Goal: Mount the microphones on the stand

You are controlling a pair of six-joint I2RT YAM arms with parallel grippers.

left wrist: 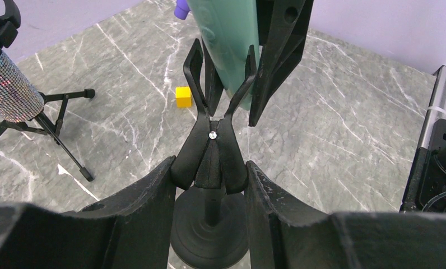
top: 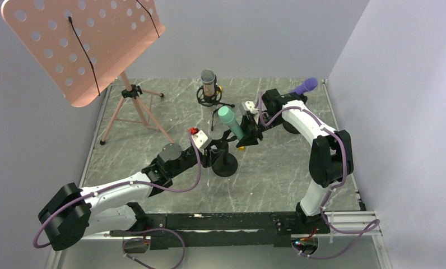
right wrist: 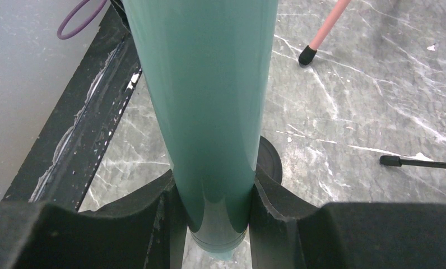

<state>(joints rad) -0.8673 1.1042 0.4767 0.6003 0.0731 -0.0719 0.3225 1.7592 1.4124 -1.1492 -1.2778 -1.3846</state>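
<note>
**Seating the mint green microphone in the stand's clip**

The right claw (right wrist: 212,193) is pinching the mint green microphone (top: 231,122) low on its barrel. It is holding the microphone tilted over the middle of the table (top: 277,168), with the barrel just beyond the prongs of the stand's clip (left wrist: 211,140). The left claw (left wrist: 209,171) is pressing in on the clip's lower handles, apparently squeezing the prongs apart. Doing this well likely means pushing the barrel squarely down into the fork while the squeeze is holding. The left should be easing off only once the barrel is seated, so the round base (top: 225,166) is not tipping.
</note>
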